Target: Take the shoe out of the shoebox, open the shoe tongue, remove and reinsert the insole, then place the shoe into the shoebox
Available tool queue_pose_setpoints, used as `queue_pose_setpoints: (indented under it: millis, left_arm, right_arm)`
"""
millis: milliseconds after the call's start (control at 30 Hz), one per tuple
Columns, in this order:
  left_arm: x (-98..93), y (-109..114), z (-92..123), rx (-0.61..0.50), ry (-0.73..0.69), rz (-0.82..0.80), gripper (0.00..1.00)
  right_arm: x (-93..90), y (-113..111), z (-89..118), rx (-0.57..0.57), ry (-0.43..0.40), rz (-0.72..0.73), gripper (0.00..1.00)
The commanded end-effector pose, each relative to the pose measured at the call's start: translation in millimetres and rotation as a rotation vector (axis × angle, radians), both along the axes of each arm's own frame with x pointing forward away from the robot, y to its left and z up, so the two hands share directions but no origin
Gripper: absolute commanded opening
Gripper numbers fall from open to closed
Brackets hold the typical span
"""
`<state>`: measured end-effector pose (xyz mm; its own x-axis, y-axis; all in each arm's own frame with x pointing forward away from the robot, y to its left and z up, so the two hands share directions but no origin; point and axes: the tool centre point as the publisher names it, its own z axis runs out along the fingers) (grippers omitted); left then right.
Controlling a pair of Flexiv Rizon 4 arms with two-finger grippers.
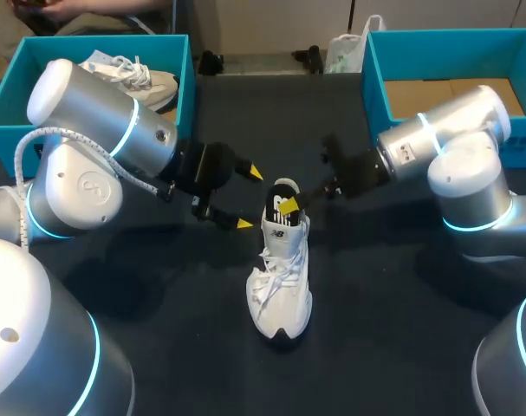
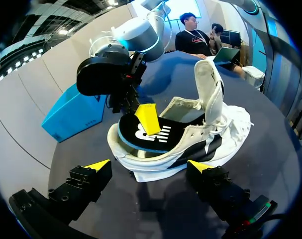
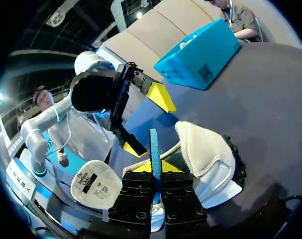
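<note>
While the shoe (image 1: 280,282) points toe-near, the right hand (image 1: 288,206) grips the insole (image 2: 131,132) at its far heel; the left hand (image 1: 250,198) hangs open just left.

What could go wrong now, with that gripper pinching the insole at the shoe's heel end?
1. The right gripper pinches the insole by its thin edge, so it might slip free or buckle.
2. Nothing holds the white shoe. The left gripper is open and apart from it, so a tug on the insole could probably drag or tip it.
3. The raised tongue might flop back over the opening.
</note>
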<state>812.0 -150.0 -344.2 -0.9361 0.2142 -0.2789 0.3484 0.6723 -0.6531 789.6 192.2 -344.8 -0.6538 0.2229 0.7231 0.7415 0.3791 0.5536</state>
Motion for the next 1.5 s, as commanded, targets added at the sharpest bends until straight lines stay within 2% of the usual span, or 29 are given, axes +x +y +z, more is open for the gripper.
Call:
queue_pose_setpoints:
  millis: [33, 233, 500, 533, 567, 600, 633, 667, 1000, 1267, 1500]
  left_arm:
    - [0.3, -0.9, 0.1, 0.005, 0.0, 0.001, 1.0]
    - [0.3, -0.9, 0.1, 0.005, 0.0, 0.001, 1.0]
    - [0.3, -0.9, 0.1, 0.005, 0.0, 0.001, 1.0]
    - [0.3, -0.9, 0.1, 0.005, 0.0, 0.001, 1.0]
    - [0.3, -0.9, 0.1, 0.005, 0.0, 0.001, 1.0]
    - [0.3, -0.9, 0.1, 0.005, 0.0, 0.001, 1.0]
    - [0.3, -0.9, 0.1, 0.005, 0.0, 0.001, 1.0]
    - [0.3, -0.9, 0.1, 0.005, 0.0, 0.001, 1.0]
    - [0.3, -0.9, 0.1, 0.005, 0.0, 0.001, 1.0]
    - [0.3, -0.9, 0.1, 0.005, 0.0, 0.001, 1.0]
    - [0.3, -0.9, 0.1, 0.005, 0.0, 0.001, 1.0]
  right_arm:
    - [-11.3, 1.4, -2.2, 0.0, 0.003, -0.019, 0.0]
    - [-24.3, 5.4, -8.8, 0.011, 0.027, -0.036, 0.0]
    - [-22.5, 8.7, -10.6, 0.014, 0.032, -0.034, 0.0]
    - [-21.3, 8.5, -9.1, 0.011, 0.027, -0.032, 0.01]
    - [-20.3, 8.3, -7.6, 0.009, 0.022, -0.031, 0.07]
    - [-19.5, 8.0, -6.2, 0.007, 0.018, -0.031, 0.18]
    - [-19.0, 7.8, -5.2, 0.006, 0.013, -0.032, 0.26]
    - [-18.4, 7.7, -4.1, 0.005, 0.011, -0.032, 0.28]
    - [-13.3, 8.9, 9.8, -0.011, -0.031, -0.027, 0.37]
    - [-1.2, 9.3, 21.5, -0.023, -0.075, -0.011, 0.42]
    - [10.1, 16.1, 25.7, -0.019, -0.095, 0.026, 0.41]
